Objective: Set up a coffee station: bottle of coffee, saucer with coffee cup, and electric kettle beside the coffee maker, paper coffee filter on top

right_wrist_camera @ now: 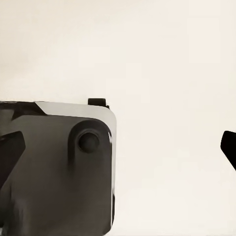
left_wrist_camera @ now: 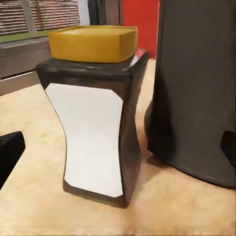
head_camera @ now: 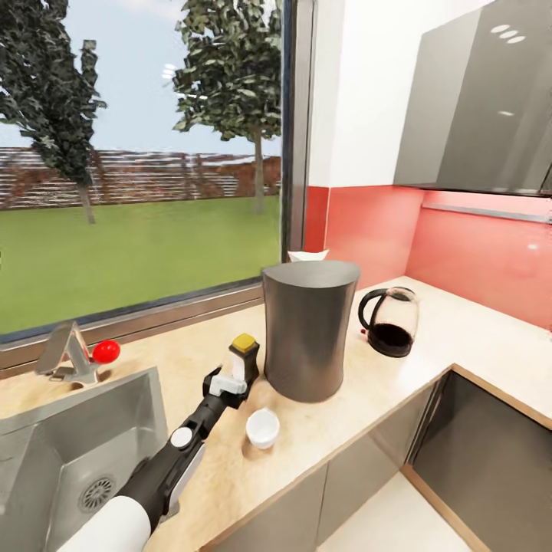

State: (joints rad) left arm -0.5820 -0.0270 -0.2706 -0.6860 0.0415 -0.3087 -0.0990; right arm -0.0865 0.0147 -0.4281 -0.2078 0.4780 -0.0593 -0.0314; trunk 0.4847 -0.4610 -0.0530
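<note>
A: L jaws (head_camera: 232,377) status?
B: Over the desk (head_camera: 337,429), right at the bottle of coffee (head_camera: 244,359). Wrist cam: fingers (left_wrist_camera: 10,155) spread wide at both frame edges, bottle (left_wrist_camera: 96,115) standing upright on the desk btwn them, no contact visible. So jaws apart, not clamped.
A: What's nearest the jaws?
B: Coffee cup (head_camera: 262,427), just beside the arm on the near side, sitting bare on the desk. Sink (head_camera: 54,452) on the other side of the arm.
A: Coffee maker?
B: Coffee maker (head_camera: 308,338) just past the bottle, close beside it, small gap. Same in wrist cam (left_wrist_camera: 196,88). White paper coffee filter (head_camera: 308,255) peeks up behind its top rim; can't tell if it's on top or behind.
A: Kettle?
B: Electric kettle (head_camera: 389,321) farther out, beyond the maker, near the red backsplash (head_camera: 368,230). Apart from the maker.
A: R jaws?
B: R wrist cam: dark finger tips (right_wrist_camera: 228,147) at both frame edges, wide apart, a dark grey, rounded-corner object showing btwn them on the left, pale surface behind.
</note>
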